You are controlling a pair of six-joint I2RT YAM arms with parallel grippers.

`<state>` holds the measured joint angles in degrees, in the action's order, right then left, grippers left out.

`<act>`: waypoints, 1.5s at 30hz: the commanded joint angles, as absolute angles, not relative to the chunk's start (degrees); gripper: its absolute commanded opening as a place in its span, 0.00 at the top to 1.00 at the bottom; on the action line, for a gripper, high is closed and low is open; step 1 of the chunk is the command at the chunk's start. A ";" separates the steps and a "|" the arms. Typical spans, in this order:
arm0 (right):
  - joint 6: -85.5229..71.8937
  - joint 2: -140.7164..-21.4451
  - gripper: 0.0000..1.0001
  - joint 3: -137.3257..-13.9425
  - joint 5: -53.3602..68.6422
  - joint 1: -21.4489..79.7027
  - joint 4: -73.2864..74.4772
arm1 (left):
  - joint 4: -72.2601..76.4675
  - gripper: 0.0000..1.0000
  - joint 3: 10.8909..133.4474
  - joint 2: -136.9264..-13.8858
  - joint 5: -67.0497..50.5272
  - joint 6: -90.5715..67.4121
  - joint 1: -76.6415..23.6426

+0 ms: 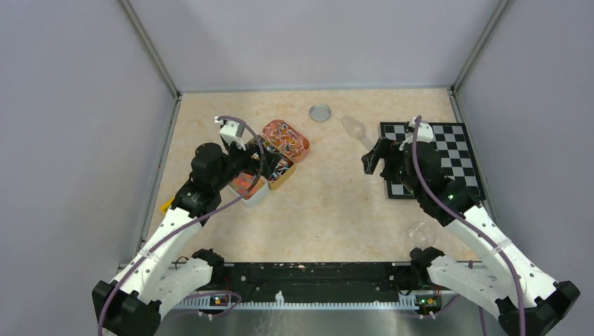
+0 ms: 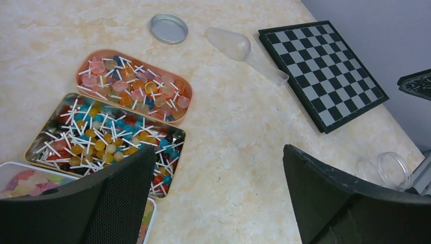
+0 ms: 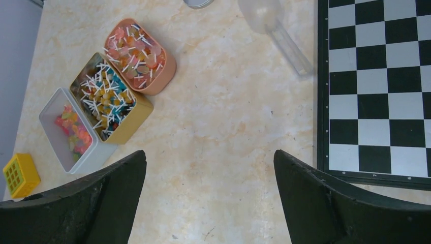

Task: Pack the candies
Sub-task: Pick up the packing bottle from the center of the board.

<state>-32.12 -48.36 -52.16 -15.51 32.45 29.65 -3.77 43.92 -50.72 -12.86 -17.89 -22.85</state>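
The candies are small round pink, orange and yellow sweets on white sticks, filling an oval pink tin. More of them, mixed with blue and red, fill a gold tin beside it. A white tub holds soft coloured sweets. My left gripper hovers open over the gold tin, holding nothing. My right gripper is open above the table, left of the chessboard, also holding nothing.
A clear plastic scoop lies beside the chessboard. A round metal lid lies at the back. A clear jar stands near the right arm's base. A small yellow block sits left of the tub.
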 commanded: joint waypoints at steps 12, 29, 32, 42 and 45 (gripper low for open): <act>-37.41 -41.85 0.10 -48.92 -22.85 31.99 26.51 | -1.85 0.01 43.78 -48.32 -11.76 -17.49 -22.80; -98.61 -59.48 0.59 -60.15 -40.28 31.02 85.62 | -2.02 0.01 43.42 -46.90 -12.38 -17.75 -22.85; -99.28 -59.03 0.59 -56.88 -38.52 29.49 84.60 | -2.02 0.01 43.42 -46.71 -12.63 -17.84 -22.85; -92.63 -55.72 0.62 -44.92 -30.51 22.30 71.71 | -2.02 0.01 43.30 -46.15 -13.01 -18.10 -22.88; -92.60 -55.96 0.61 -42.93 -29.89 22.24 69.73 | -1.97 0.01 43.29 -46.15 -13.11 -18.11 -22.94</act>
